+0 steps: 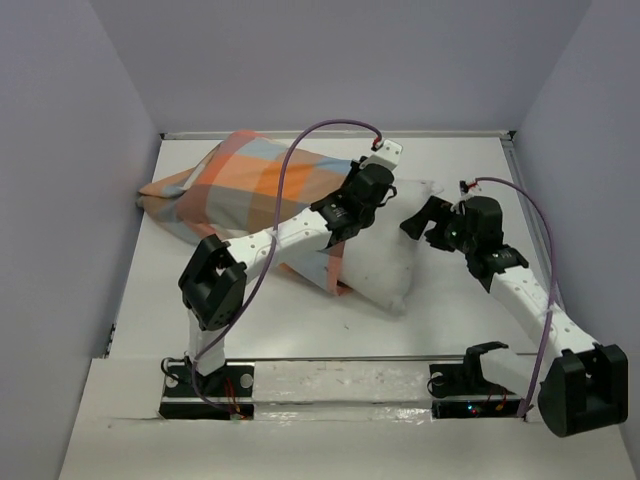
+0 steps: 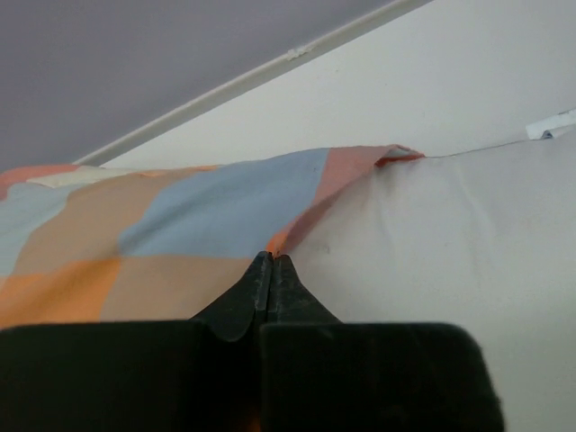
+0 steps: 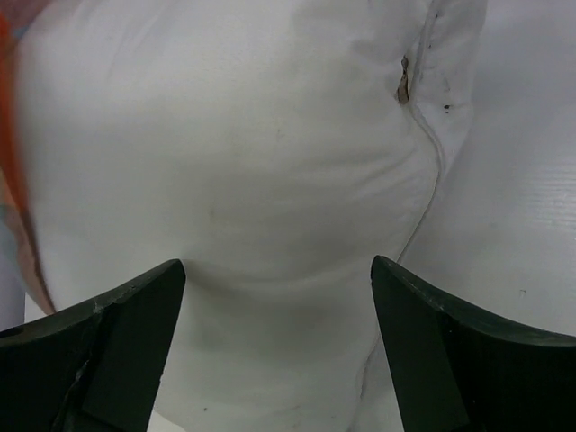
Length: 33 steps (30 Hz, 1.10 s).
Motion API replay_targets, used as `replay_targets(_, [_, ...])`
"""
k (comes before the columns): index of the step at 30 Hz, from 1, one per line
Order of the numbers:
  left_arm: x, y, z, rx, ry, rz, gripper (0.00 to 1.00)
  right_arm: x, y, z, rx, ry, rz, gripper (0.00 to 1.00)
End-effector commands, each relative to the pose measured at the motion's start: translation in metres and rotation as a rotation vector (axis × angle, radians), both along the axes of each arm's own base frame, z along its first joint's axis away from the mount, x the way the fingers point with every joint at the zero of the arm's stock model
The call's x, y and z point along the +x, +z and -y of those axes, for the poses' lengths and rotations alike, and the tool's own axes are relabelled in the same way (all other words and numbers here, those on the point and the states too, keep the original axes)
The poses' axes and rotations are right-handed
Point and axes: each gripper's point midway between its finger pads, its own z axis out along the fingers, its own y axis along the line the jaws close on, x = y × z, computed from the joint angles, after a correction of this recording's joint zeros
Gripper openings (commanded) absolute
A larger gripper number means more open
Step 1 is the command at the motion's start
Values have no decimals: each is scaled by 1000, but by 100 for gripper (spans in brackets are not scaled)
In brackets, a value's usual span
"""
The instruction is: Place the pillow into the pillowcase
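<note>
Top external, left hand (image 1: 362, 200) extended, pinching pillowcase (image 1: 250, 180)

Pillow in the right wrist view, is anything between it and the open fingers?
Nothing visible. The pillow lies bare and white straight ahead of the right gripper, whose fingers are open; the checked pillowcase shows only at the far left edge.

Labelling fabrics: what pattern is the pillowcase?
The pillowcase has large orange, light-blue and tan checks; top view shows it best.
</note>
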Motion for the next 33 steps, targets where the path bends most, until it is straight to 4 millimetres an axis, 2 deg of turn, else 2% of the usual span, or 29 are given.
replay_targets(1, [8, 32, -1, -53, 23, 60, 0, 22, 0, -17, 43, 49, 37, 90])
replay_targets(3, [3, 44, 3, -107, -12, 64, 0, 29, 6, -26, 99, 74, 57, 90])
replay_targets(6, [-12, 66, 23, -225, -126, 47, 0, 33, 10, -53, 182, 191, 64, 81])
replay_targets(7, [-17, 71, 28, -249, -157, 43, 0, 33, 11, -62, 197, 210, 58, 71])
replay_targets(8, [-24, 81, 35, -301, -200, 32, 0, 28, 10, -81, 204, 265, 63, 61])
replay_targets(9, [-30, 87, 40, -326, -234, 22, 0, 24, 16, -94, 214, 309, 84, 39])
replay_targets(10, [-41, 93, 53, -372, -310, -5, 0, 14, 26, -116, 235, 381, 125, 28])
replay_targets(11, [-49, 104, 58, -428, -344, -14, 0, 10, 31, -126, 247, 402, 141, 18])
replay_targets(12, [-56, 108, 64, -453, -378, -25, 0, 6, 37, -133, 265, 417, 160, 3])
replay_targets(14, [-76, 123, 76, -499, -458, -37, 0, 1, 54, -145, 300, 451, 218, 0])
replay_targets(16, [-92, 135, 78, -552, -507, -54, 0, 1, 64, -146, 340, 448, 246, 0])
replay_targets(18, [-105, 135, 80, -596, -550, -91, 0, 1, 72, -145, 354, 443, 268, 0])
replay_targets(19, [-117, 145, 83, -659, -596, -114, 0, 3, 79, -146, 362, 440, 290, 0])
replay_targets(21, [-130, 142, 86, -703, -621, -161, 0, 7, 87, -147, 367, 440, 316, 0])
replay_targets(22, [-132, 143, 85, -746, -582, -176, 0, 15, 92, -148, 374, 426, 345, 0])
replay_targets(23, [-142, 144, 84, -759, -594, -185, 0, 22, 100, -148, 376, 404, 370, 0])
replay_targets(24, [-150, 145, 86, -788, -615, -206, 0, 30, 102, -149, 372, 387, 377, 0])
replay_targets(25, [-166, 156, 89, -840, -666, -227, 0, 41, 94, -151, 367, 370, 367, 0])
replay_targets(26, [-171, 160, 89, -843, -673, -226, 0, 46, 100, -153, 373, 363, 377, 0])
replay_targets(28, [-185, 167, 84, -853, -670, -233, 0, 50, 98, -152, 395, 341, 375, 0])
replay_targets(31, [-197, 171, 87, -892, -706, -267, 0, 56, 86, -152, 422, 302, 327, 0])
replay_targets(32, [-208, 172, 95, -902, -746, -290, 0, 63, 83, -150, 431, 263, 318, 0])
replay_targets(33, [-213, 179, 103, -920, -764, -295, 0, 72, 70, -151, 442, 226, 275, 0])
